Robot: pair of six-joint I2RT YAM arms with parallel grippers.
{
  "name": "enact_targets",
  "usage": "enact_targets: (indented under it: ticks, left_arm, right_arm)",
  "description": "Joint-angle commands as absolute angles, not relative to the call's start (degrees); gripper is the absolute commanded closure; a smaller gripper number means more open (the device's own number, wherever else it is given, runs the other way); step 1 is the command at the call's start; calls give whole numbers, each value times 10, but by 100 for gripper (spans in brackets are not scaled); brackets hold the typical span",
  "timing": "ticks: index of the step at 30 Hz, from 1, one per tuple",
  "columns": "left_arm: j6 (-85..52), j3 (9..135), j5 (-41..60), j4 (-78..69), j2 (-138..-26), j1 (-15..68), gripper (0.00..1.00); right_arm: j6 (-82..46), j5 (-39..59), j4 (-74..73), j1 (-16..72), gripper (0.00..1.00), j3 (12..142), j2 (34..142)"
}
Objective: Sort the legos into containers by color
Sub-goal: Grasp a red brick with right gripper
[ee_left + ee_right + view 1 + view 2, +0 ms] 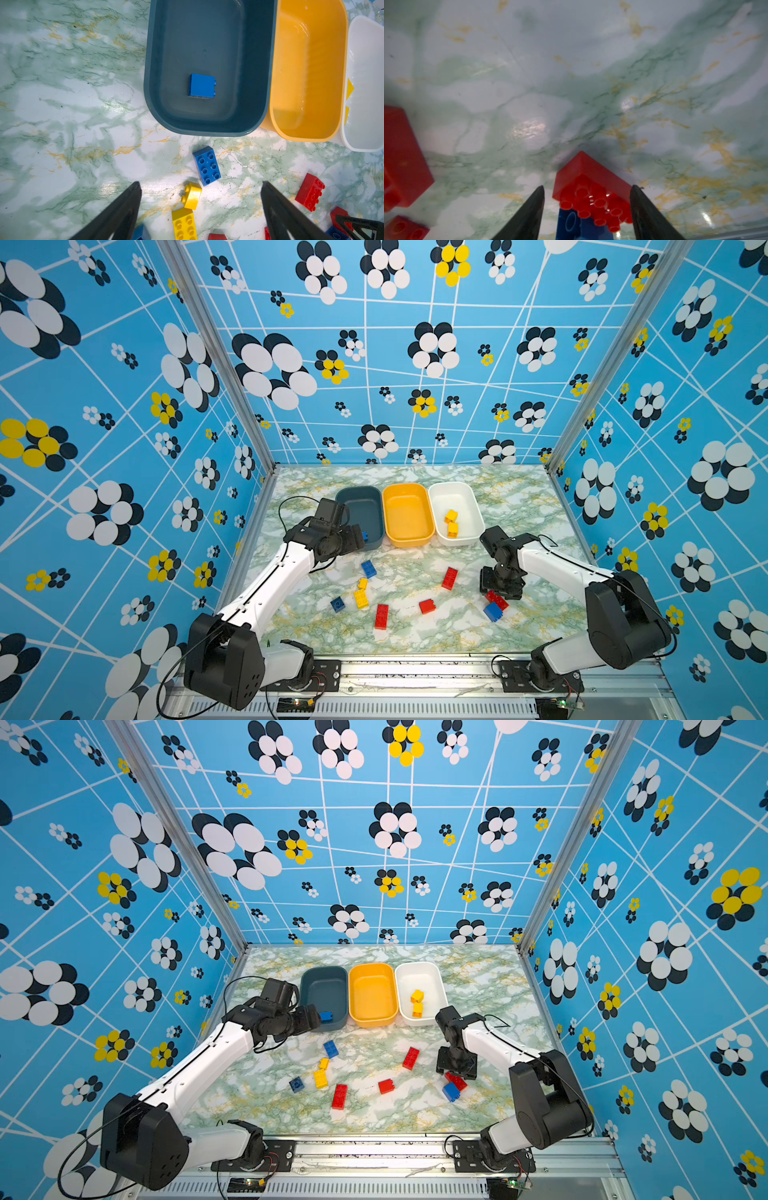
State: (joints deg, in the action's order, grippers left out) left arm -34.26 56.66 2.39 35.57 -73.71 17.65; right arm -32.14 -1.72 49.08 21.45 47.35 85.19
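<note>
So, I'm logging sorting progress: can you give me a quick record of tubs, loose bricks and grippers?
teal tub: one blue brick
orange tub: empty
white tub: two yellow bricks
loose on table: four red, three blue, two yellow
left gripper: open, empty, by the teal tub
right gripper: open, straddling a red brick touching a blue one
</note>
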Motion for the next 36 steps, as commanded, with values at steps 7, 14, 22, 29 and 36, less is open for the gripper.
enact_targets:
  ticks: [7, 14, 22, 29, 36]
  left_arm:
    - [-331, 558, 29, 353, -734, 178, 9]
    - [-331, 555, 26, 355, -731, 178, 8]
    - [-328, 557, 25, 357, -733, 178, 8]
    - [-325, 557, 23, 358, -731, 176, 8]
    - [-322, 558, 25, 356, -734, 173, 8]
  right_arm:
    - [-341, -25, 470, 227, 32, 445, 838]
    - [-349, -48, 468, 230, 36, 439, 841]
    - [-356, -72, 461, 231, 45, 444, 850]
    - [-349, -86, 459, 231, 54, 446, 857]
    - [-340, -107, 459, 231, 65, 454, 869]
